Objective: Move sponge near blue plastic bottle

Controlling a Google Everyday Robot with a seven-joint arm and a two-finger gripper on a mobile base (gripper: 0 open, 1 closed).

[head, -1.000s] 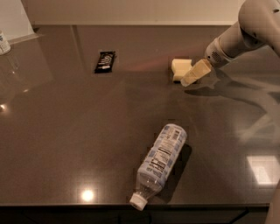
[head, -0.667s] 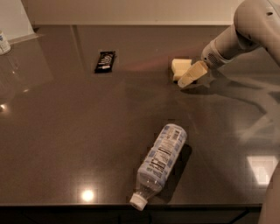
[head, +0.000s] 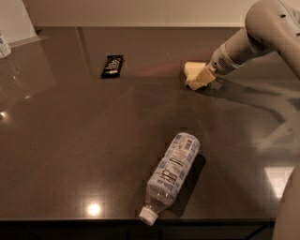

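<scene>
Nearest, at the lower centre of the frame, the blue plastic bottle (head: 172,171) lies on its side on the bench (head: 70,140), white cap pointing to the lower left, close to the near edge. Its label faces up and nothing touches it.

Farther back, in the upper right, the sponge (head: 192,68) sits on the bench with the gripper (head: 200,79) right against its right-hand side, the 1 arm slanting down to it from the top right corner. Whether the jaws are clamped on the sponge or only set around it, I cannot tell. Sponge and bottle are well apart, so the carry looks not yet done; I judge the step in hand to be the grasp. The next move calls for a firm hold on the soft foam, a small lift, then a sweep toward the lower centre, setting down just beside the bottle without knocking it, since it could roll.

In the upper left-centre lies a small black wrapped bar (head: 112,65), clear of that path. The bench is dark and glossy, with a bright lamp glint at the lower left. A pale wall (head: 140,11) runs behind.
</scene>
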